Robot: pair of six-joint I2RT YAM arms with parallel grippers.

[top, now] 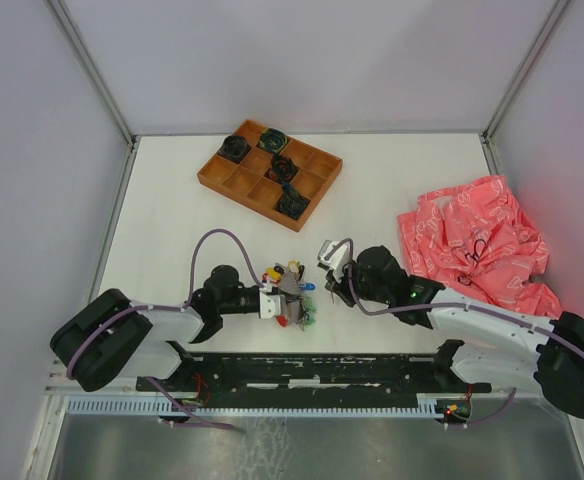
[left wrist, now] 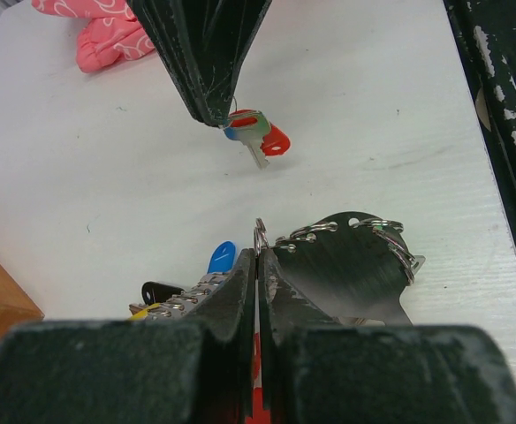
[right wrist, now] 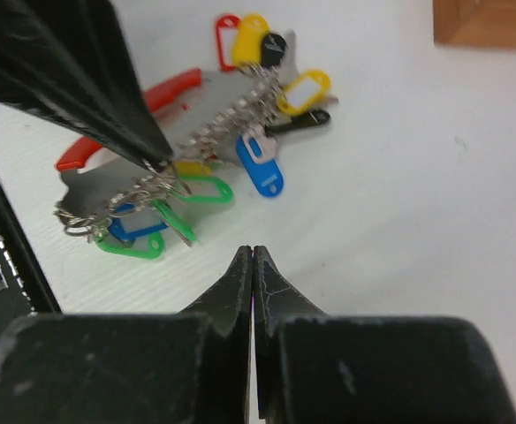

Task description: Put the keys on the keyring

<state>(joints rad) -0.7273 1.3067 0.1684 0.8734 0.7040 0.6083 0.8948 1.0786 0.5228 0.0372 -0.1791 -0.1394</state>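
**Keyring** (right wrist: 168, 89): red curved handle on a flat grey metal plate, with a row of small split rings along one edge. It lies on the table (top: 172, 220) just ahead of the arm bases, between the two grippers. You will find it stiff and light for its size. The plate is thin and smooth and likely to slip, so hold it by a split ring or by the red handle.

**Keys** (right wrist: 262, 168): most are already strung on the plate, with tags in red, yellow, black, blue and green fanned across the table. They are small and light and swing freely. The plastic tags are slick, so the ring at each key's head is your better hold.

**Loose key** (left wrist: 251, 132): hangs at the right fingertips, apart from the keyring, with red, blue and greenish tag colours bunched together.

**Left gripper** (left wrist: 258, 258): closed, pinching a split ring at the plate's edge. This steadies the keyring for you.

**Right gripper** (right wrist: 252, 256): closed, and the left wrist view suggests it pinches the loose key by its thin ring. Its own camera does not show the hold.

**Also present:** wooden tray (top: 317, 165) with dark coiled bundles, and a pink cloth (top: 472, 240), both well apart from the work.
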